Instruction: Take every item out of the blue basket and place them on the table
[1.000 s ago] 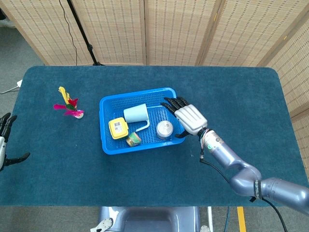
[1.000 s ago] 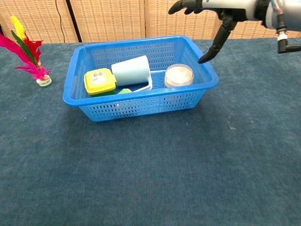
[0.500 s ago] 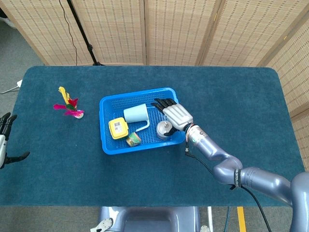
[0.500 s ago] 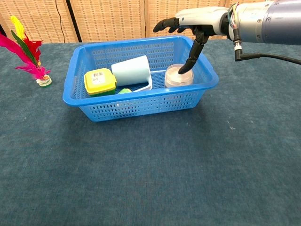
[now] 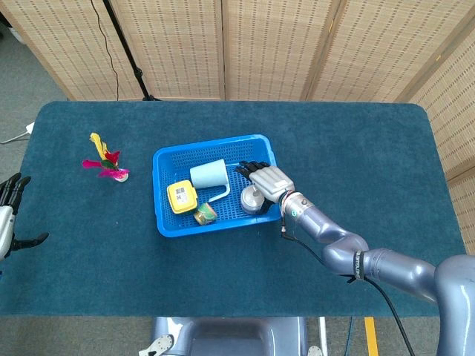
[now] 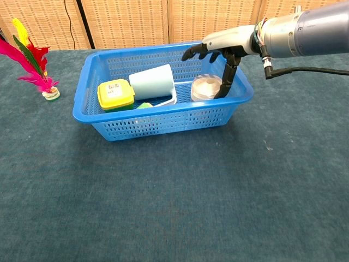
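Note:
The blue basket [image 5: 159, 219] [image 6: 163, 112] stands mid-table. In it are a pale blue cup [image 5: 208, 175] [image 6: 152, 82] lying on its side, a yellow box [image 5: 182, 196] [image 6: 115, 93], a small green item [image 5: 205, 214] [image 6: 144, 105] and a round lidded tin [image 5: 251, 199] [image 6: 204, 87]. My right hand [image 5: 268, 179] [image 6: 224, 46] hovers over the tin with its fingers spread above it. Its thumb reaches down beside the tin's right side, and it grips nothing. My left hand [image 5: 7, 216] rests open at the table's far left edge, seen only in the head view.
A feathered shuttlecock [image 5: 108, 166] [image 6: 32, 65] lies on the table left of the basket. Wicker screens and a dark stand pole [image 5: 128, 46] are behind the far edge. The blue tablecloth [image 5: 371, 156] stretches right of and in front of the basket.
My right hand has moved left from the basket's right rim and dropped lower over the round tin, its thumb now down beside it. The left hand has barely moved.

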